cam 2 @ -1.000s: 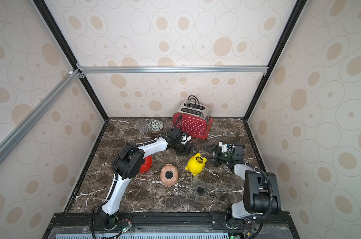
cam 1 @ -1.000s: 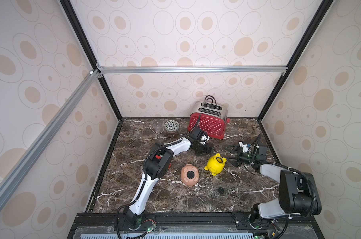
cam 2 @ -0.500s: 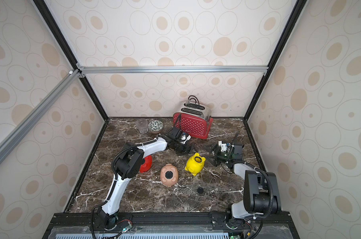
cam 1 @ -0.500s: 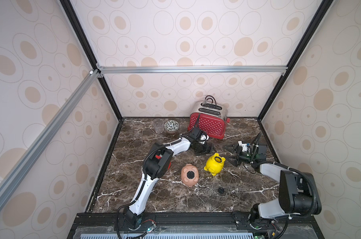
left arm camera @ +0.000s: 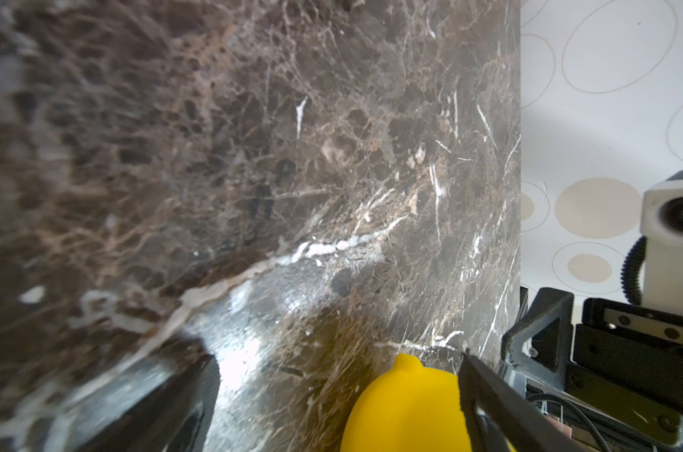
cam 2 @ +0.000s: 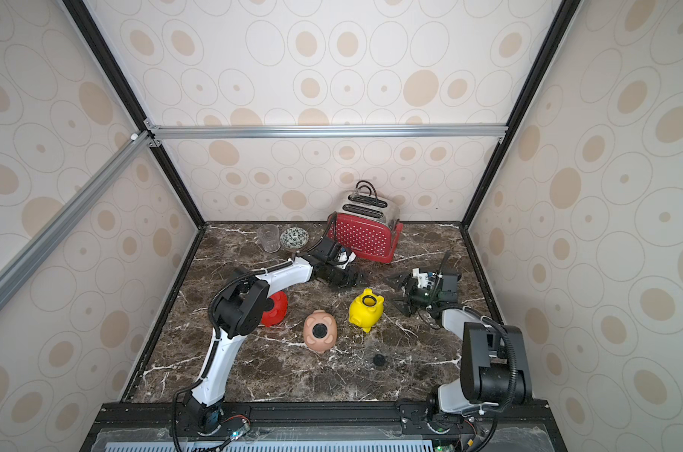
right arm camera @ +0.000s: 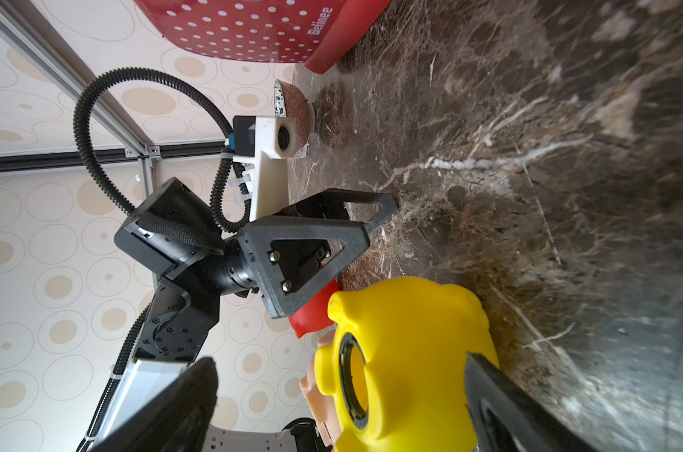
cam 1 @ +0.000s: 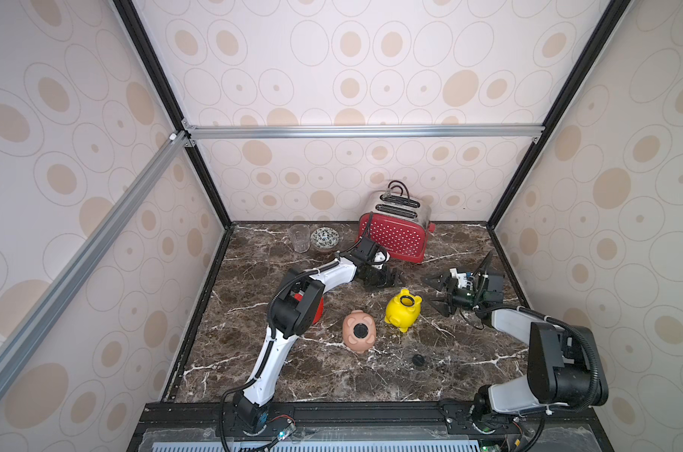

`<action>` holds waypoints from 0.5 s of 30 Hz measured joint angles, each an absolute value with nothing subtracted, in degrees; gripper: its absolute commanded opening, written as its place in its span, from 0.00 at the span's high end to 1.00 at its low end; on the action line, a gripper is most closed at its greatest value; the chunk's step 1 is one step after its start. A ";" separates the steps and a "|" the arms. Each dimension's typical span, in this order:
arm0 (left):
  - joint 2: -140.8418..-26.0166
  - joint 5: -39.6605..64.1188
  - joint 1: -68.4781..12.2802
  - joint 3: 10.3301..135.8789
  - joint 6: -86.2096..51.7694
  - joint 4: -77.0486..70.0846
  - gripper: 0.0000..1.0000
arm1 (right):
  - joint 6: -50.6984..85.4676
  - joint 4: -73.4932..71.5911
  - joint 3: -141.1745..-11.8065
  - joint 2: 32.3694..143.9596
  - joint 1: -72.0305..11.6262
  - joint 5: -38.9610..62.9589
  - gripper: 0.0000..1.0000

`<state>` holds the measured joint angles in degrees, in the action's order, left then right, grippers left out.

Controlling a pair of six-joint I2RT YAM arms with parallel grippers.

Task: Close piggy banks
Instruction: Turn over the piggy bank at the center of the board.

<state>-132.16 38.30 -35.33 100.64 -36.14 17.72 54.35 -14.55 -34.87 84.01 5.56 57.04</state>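
Observation:
The yellow piggy bank lies near the table's middle, its round belly hole open and facing up. To its left the pale pink piggy bank lies belly up with a black plug in its hole. My left arm's elbow half hides the red piggy bank. My left gripper is open, low over the marble just behind the yellow pig. My right gripper is open at that pig's right side, holding nothing.
A loose black plug lies on the marble table nearer the front. The red dotted toaster stands at the back, with a glass and a small bowl to its left. Patterned walls enclose three sides.
My left gripper's jaws have spread a little wider. My left arm and the yellow pig have shifted slightly to the left.

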 measured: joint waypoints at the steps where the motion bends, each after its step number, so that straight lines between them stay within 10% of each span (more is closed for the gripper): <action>1: -131.98 38.00 -35.24 100.57 -36.12 18.13 0.05 | 54.08 -14.28 -34.87 83.92 5.56 57.04 0.00; 15: -125.36 34.52 -34.37 100.64 -34.48 23.88 0.05 | 47.22 -5.69 -35.99 79.99 5.56 55.37 0.00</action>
<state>-125.36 34.52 -34.37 100.64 -34.48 23.88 47.22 -5.69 -35.99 79.99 5.56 55.37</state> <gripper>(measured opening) 0.953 0.996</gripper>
